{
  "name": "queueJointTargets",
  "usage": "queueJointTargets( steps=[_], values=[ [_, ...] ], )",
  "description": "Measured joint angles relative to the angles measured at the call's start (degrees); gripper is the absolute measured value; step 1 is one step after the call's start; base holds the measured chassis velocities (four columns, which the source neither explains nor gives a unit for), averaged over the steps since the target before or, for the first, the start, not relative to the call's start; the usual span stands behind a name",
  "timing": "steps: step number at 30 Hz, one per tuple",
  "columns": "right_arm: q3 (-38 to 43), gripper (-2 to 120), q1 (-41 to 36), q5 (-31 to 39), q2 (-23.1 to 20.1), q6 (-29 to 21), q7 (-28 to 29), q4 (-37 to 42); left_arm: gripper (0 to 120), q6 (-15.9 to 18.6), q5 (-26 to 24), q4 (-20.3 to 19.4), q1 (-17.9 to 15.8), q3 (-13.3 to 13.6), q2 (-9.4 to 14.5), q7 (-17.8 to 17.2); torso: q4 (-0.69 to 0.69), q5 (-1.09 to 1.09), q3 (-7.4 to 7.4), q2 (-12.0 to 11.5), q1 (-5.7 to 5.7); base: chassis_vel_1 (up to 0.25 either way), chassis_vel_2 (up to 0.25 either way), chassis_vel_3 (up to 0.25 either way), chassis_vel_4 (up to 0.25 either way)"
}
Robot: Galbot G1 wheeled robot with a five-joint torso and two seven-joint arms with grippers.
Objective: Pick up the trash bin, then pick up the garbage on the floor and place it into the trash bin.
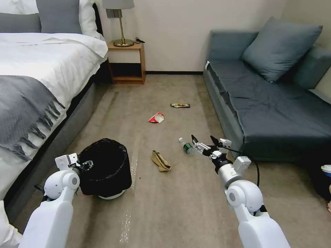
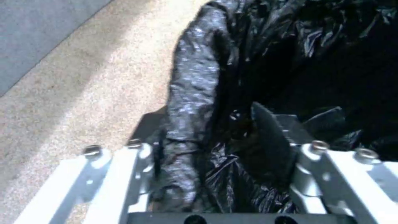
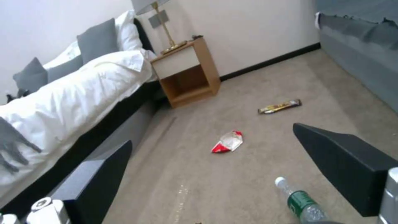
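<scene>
Trash bin [image 1: 105, 167] on the carpet floor [image 1: 179, 206] beside the bed [image 1: 41, 79], lined with crinkly black plastic, pale base showing underneath. Left tool [image 1: 86, 164] at the bin's near-left rim, fingers on either side of the bagged edge; in the left wrist view, one black finger [image 2: 269, 137] inside the liner, the other side outside the rim, closing onto the trash bin [image 2: 199, 102]. Right tool [image 1: 206, 140] held low over the floor near the sofa [image 1: 272, 103], jaws wide apart and gripping nothing, just beside the clear plastic bottle [image 1: 186, 146] with the green label. Same bottle [image 3: 303, 203] lying between and below the two spread black fingers [image 3: 348, 165] in the right wrist view. Crumpled brown paper bag [image 1: 160, 161] between bin and bottle. Red-and-white carton [image 1: 156, 118] farther out on the carpet, brown-gold snack wrapper [image 1: 180, 105] beyond it toward the sofa side.
</scene>
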Motion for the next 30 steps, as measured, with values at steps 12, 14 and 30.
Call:
queueJointTargets(
  steps=[12, 14, 30],
  values=[
    [-0.09, 100, -0.04, 0.26, -0.05, -0.57, -0.51, -0.25, 2, -0.1, -0.07, -0.21, 2.02, -2.84, 0.62, 1.31, 0.0, -0.02, 0.0, 0.0, 0.0, 0.0, 0.0, 0.0, 0.0],
    [-0.23, 100, -0.05, 0.55, -0.05, -0.81, -0.51, -0.19, 1, -0.23, -0.08, -0.4, 2.57, -3.4, 0.63, 1.52, -0.02, -0.02, 0.0, 0.0, 0.0, 0.0, 0.0, 0.0, 0.0],
    [-1.18, 100, -0.61, 1.23, 0.19, -1.1, -0.29, -0.08, 1, -2.75, 4.06, -3.51, 4.63, -6.7, 0.94, 1.94, 0.0, 0.01, 0.0, 0.0, 0.0, 0.0, 0.0, 0.0, 0.0]
  ],
)
